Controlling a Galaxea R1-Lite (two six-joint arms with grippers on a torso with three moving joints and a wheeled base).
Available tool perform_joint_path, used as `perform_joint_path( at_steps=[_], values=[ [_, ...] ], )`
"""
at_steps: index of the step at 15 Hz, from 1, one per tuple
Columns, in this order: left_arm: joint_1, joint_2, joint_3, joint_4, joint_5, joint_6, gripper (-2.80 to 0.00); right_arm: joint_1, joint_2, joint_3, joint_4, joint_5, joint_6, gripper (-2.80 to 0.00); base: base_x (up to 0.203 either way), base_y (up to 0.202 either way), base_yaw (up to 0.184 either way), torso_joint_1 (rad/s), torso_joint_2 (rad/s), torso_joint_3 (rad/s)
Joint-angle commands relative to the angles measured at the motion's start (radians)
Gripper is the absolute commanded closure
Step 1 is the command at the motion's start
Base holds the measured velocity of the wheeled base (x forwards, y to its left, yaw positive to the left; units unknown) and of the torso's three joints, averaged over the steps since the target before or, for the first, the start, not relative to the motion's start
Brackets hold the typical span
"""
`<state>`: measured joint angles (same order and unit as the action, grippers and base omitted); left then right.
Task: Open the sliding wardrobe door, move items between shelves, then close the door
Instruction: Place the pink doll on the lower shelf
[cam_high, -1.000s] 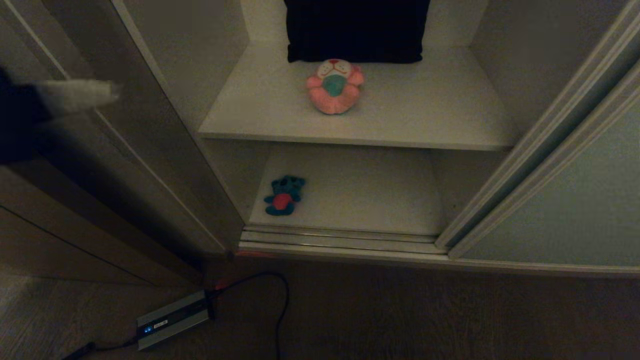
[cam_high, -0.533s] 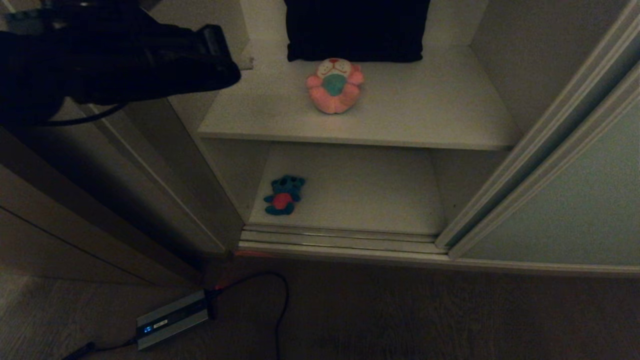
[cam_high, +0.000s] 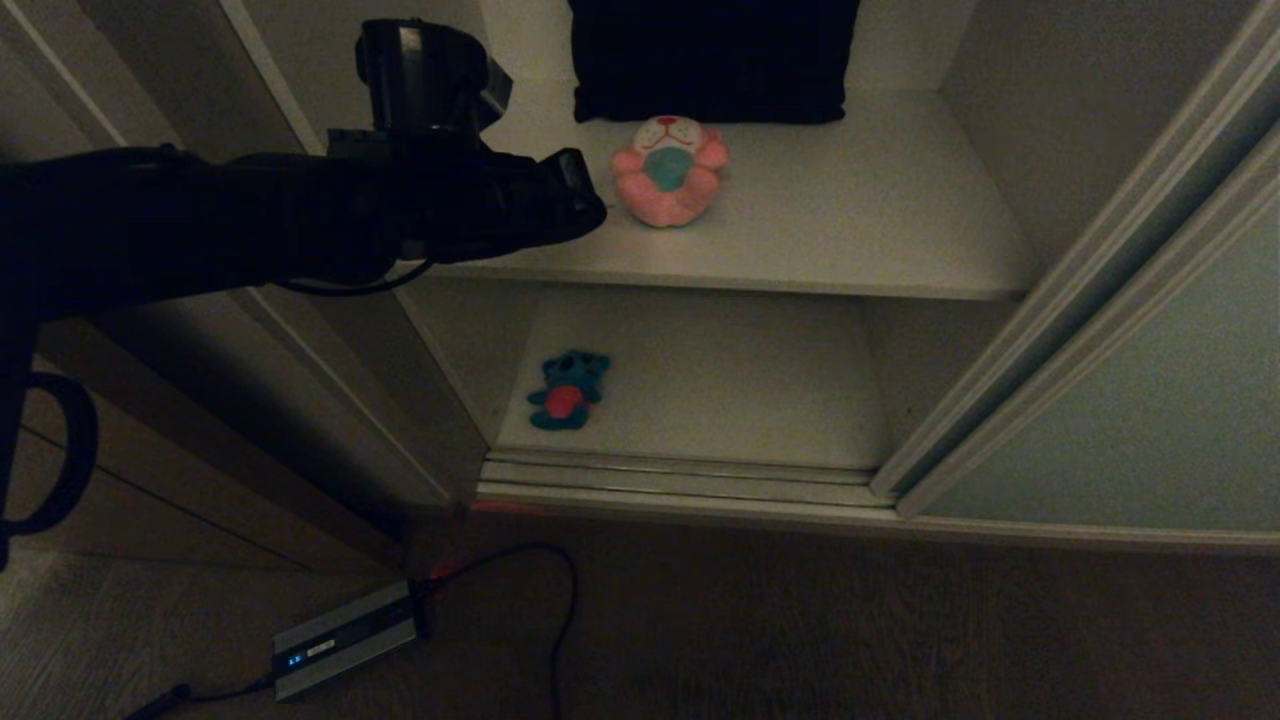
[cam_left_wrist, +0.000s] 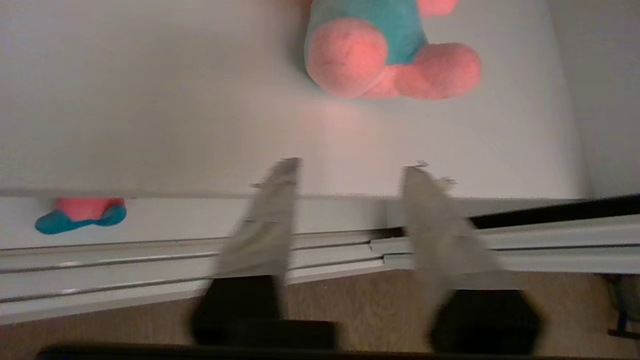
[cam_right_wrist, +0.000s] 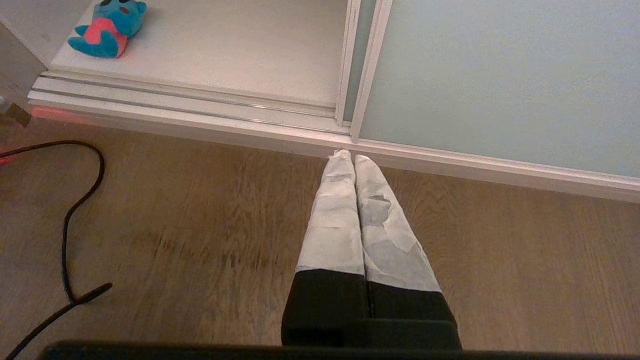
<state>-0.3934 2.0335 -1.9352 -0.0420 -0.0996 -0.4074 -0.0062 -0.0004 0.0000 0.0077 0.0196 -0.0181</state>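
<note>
With the sliding wardrobe door pushed right, 2 shelves show.
Head view: the left gripper hovers over the upper shelf beside the pink toy; the blue toy lies below. Left wrist view: its fingers stand apart, empty, short of the toy. Right wrist view: the right gripper hangs over the floor, fingers pressed together, empty.

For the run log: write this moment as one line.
door: open | left gripper: open, near pink toy, upper shelf | right gripper: shut, parked
</note>
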Motion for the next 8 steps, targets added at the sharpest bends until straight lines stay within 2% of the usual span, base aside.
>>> perform_joint_path(
  at_steps=[1, 8],
  values=[
    [-0.008, 0.025, -0.007, -0.015, 0.000, -0.005, -2.80, 0.000, -0.001, 0.005, 0.000, 0.000, 0.000, 0.00, 0.000, 0.000, 0.000, 0.000, 0.00, 0.000],
    [-0.055, 0.040, 0.003, -0.044, 0.027, -0.004, -2.80, 0.000, -0.001, 0.005, 0.000, 0.000, 0.000, 0.00, 0.000, 0.000, 0.000, 0.000, 0.00, 0.000]
  ],
)
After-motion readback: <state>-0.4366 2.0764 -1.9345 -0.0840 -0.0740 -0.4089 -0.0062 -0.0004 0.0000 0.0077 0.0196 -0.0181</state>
